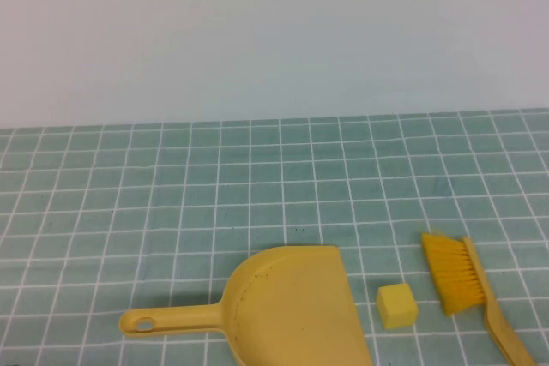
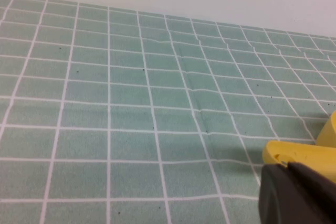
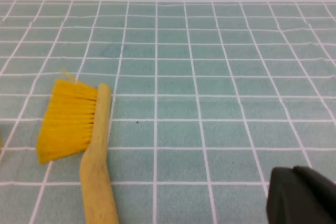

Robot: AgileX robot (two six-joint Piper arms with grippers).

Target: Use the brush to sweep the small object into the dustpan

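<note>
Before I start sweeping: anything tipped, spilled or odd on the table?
Nothing stands out. The flat yellow plastic dustpan, pale-yellow cube and yellow-bristled hand brush lie flat, apart. Left gripper near the dustpan handle and right gripper beside the brush hold nothing.

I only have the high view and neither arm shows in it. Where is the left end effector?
Observer: The left wrist view shows the left end effector, shut, close to the tip of the handle of the dustpan.
Operator: And the right one?
Observer: The right wrist view shows the right end effector, also shut, off to one side of the brush, with a gap of bare tiles between them.
</note>
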